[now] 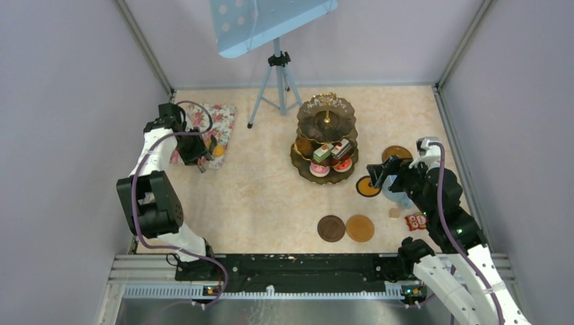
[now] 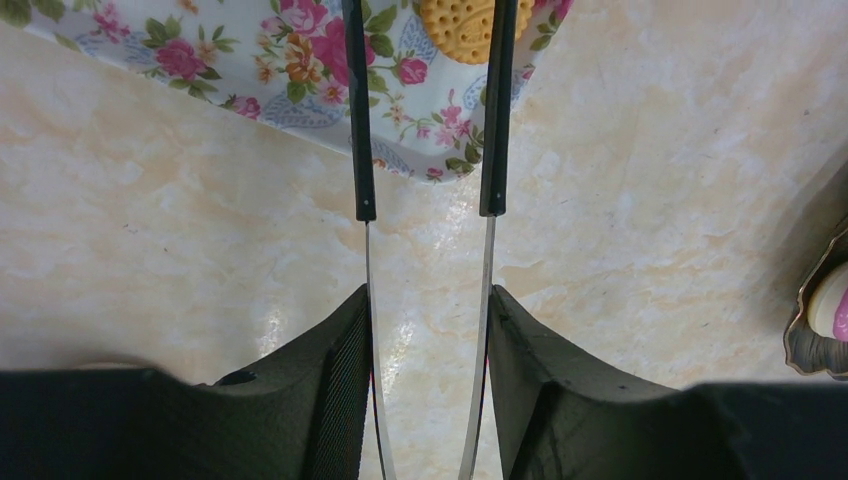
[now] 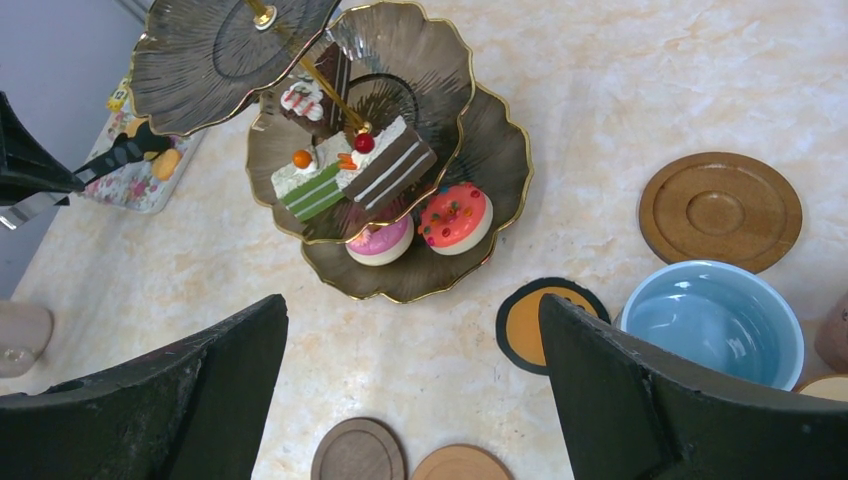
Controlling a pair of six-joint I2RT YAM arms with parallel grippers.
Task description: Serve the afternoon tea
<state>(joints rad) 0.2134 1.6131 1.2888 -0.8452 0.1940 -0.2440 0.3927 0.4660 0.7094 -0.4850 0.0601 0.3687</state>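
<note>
Stand (image 3: pixel 505 150) at table (image 1: pixel 264 196) centre, cakes (image 3: pixel 350 170) on lower tiers. Left of it your L gripper (image 2: pixel 428 300) clamps black tongs (image 2: pixel 362 120) over floral mat (image 2: pixel 300 60), arms flanking a tart (image 2: pixel 470 25). Right of it your R gripper (image 3: pixel 412 305) gapes wide, empty, beside blue mug (image 3: pixel 712 320) & coasters (image 3: pixel 720 208). Tripod (image 1: pixel 276 84) behind stand.

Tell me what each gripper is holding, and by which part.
Left gripper clamps the black-tipped metal tongs by their bare silver arms, behind the black tips. Right gripper is open, holding nothing.
</note>
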